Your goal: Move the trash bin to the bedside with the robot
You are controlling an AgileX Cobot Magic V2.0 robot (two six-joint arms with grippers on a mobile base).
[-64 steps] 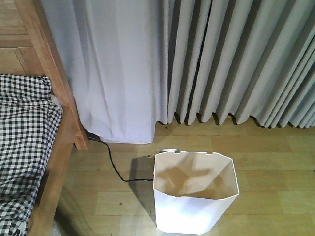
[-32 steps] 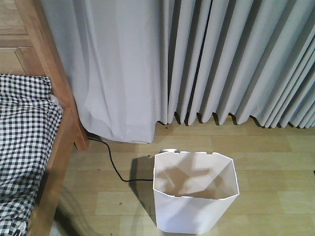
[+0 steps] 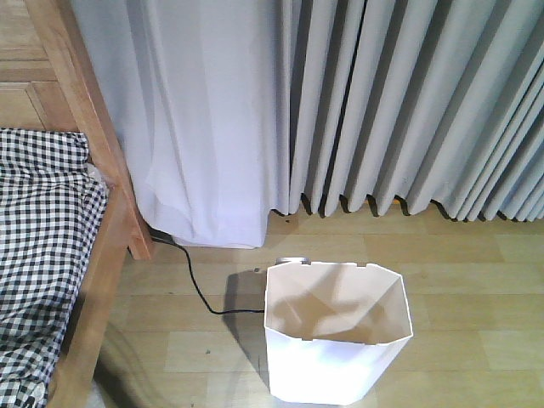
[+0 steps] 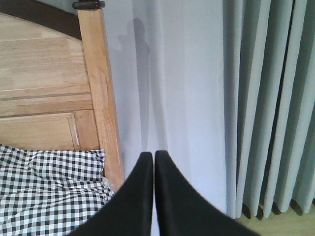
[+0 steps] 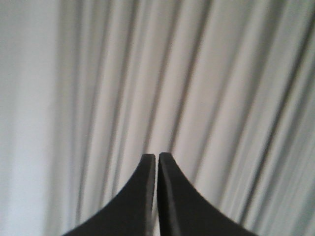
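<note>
The white trash bin (image 3: 336, 336) stands on the wood floor at the bottom centre of the front view, its octagonal rim open and its cream inside empty. The bed (image 3: 81, 280) with light brown frame and black-and-white checked bedding (image 3: 38, 246) is at the left; a strip of floor separates it from the bin. The bed also shows in the left wrist view (image 4: 96, 98). My left gripper (image 4: 154, 156) is shut and empty, raised in front of the curtain beside the bedpost. My right gripper (image 5: 157, 157) is shut and empty, facing the curtain. Neither gripper shows in the front view.
Grey curtains (image 3: 340, 110) hang to the floor across the back. A black cable (image 3: 200, 293) runs over the floor from the bed's corner toward the bin. A small silver-topped object (image 3: 291, 260) sits just behind the bin's far rim. Wood floor (image 3: 476, 289) lies to the right.
The view shifts only slightly; the bin stays at the same place in the frame and the shadow inside it changes a little.
</note>
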